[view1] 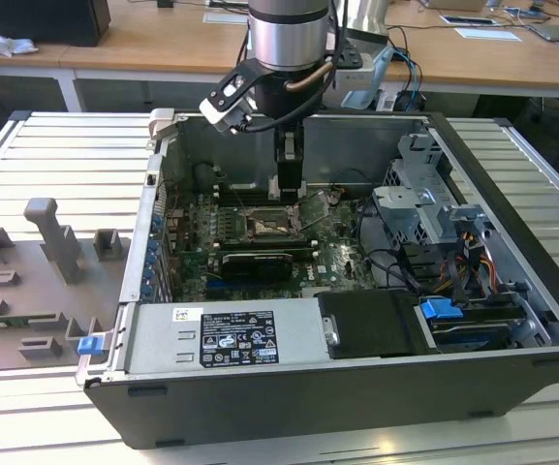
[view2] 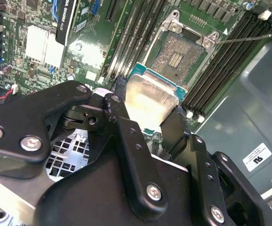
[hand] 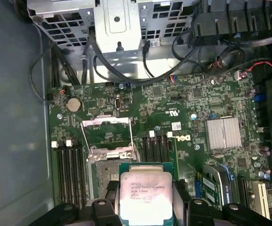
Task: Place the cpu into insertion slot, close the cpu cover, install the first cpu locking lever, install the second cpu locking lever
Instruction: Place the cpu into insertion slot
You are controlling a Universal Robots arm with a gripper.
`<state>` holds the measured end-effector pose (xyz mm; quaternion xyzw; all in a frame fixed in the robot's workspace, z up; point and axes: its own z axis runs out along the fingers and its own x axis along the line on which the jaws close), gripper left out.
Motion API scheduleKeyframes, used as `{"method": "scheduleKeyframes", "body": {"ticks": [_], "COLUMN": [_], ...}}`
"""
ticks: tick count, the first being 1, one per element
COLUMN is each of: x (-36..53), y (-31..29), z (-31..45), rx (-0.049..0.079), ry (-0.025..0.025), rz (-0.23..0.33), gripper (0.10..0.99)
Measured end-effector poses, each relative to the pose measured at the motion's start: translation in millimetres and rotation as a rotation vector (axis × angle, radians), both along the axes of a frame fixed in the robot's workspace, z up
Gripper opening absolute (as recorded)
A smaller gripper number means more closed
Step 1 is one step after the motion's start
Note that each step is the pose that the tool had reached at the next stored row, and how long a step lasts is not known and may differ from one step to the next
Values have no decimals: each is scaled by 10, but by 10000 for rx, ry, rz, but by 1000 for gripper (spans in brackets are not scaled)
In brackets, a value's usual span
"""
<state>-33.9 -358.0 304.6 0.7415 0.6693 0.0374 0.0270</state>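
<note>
1. On the exterior view's left of the work, the insertion slot (view1: 264, 226) sat uncovered in the green board, its contact field bare and nothing seated in it.
2. Just right of it, the gripper (view1: 289, 189) hung inside the open case above the board. In the first wrist view its fingers (hand: 105, 209) were closed part-way onto two opposite edges of the cpu (hand: 147, 197), clamping it flat with the metal top facing up.
3. The slot lay just beyond the chip's leading edge and below it, partly hidden by the chip. Being nearly square, the chip had no real long axis, and its edges ran parallel to the socket rim.
4. Furthest right, the cpu cover (hand: 105, 122) stood swung open, clear of the slot.
</note>
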Motion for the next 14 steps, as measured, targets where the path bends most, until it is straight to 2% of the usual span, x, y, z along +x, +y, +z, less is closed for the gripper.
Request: {"method": "scheduleKeyframes", "body": {"ticks": [9,12,14], "x": [-3,-1,-2], "y": [5,6,8], "z": [-28,-40,-69], "rx": [-1,-4,0], "ry": [-1,-1,-1], "rz": [-91,-856,-1037], "gripper": [537,537,537]}}
